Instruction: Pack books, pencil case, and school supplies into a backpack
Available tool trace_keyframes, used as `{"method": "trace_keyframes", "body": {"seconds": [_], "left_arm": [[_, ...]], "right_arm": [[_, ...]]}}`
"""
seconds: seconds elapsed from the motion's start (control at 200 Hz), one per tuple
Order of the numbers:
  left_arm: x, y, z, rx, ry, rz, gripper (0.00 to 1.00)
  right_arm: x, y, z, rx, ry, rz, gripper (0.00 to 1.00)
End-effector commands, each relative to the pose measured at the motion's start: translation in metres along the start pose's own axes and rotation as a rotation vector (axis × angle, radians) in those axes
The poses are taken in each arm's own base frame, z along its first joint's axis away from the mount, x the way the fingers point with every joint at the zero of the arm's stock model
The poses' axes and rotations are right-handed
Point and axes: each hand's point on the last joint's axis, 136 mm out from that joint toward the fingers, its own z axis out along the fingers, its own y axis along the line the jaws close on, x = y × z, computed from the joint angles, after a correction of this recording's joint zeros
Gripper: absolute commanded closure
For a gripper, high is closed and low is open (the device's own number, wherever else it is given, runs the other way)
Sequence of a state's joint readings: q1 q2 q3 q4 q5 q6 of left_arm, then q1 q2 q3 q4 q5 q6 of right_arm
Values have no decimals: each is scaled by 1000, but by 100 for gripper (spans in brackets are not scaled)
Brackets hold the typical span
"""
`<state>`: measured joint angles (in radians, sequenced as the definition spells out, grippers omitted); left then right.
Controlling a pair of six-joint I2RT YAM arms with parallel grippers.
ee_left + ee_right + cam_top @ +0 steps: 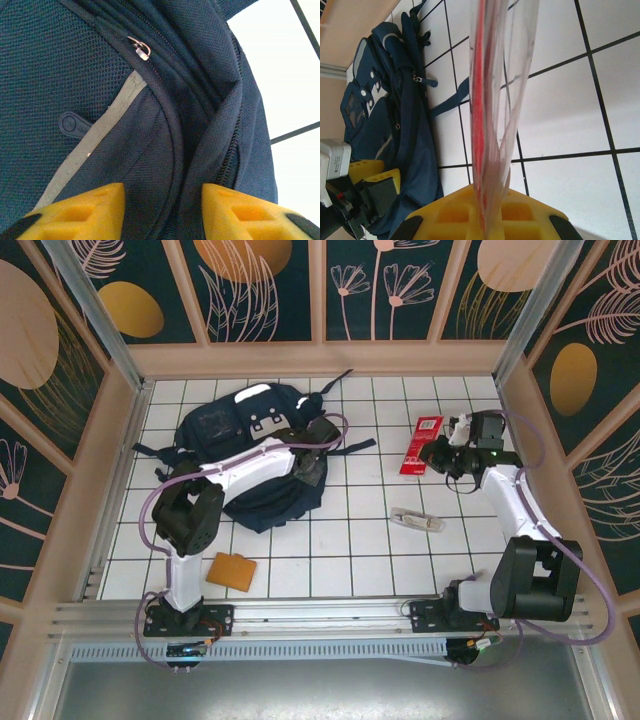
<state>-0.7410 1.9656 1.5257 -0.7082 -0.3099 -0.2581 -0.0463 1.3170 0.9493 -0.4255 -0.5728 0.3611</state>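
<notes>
Red flat rectangle [421, 444], long axis near-to-far, pinched by right tool [487, 215] (left tool [162, 200] spread).

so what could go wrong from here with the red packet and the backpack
The right end effector pinches the red packet by one thin edge of its clear wrapper; it could slip or flop when carried.
The left end effector straddles a fold of the backpack, with no wide opening visible; the packet may jam against fabric.
A strap trails toward the packet and could snag.
</notes>
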Motion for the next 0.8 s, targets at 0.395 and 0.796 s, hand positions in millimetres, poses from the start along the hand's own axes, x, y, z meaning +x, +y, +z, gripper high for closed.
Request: {"method": "trace_keyframes", "body": {"seconds": [0.395, 0.796], "left_arm": [[8, 31, -23, 120, 14, 18, 48], [32, 39, 20, 35, 117, 51, 35]], "right_arm": [[-2, 25, -5, -25, 18, -73, 100], [2, 23, -3, -12, 33, -77, 100]]}}
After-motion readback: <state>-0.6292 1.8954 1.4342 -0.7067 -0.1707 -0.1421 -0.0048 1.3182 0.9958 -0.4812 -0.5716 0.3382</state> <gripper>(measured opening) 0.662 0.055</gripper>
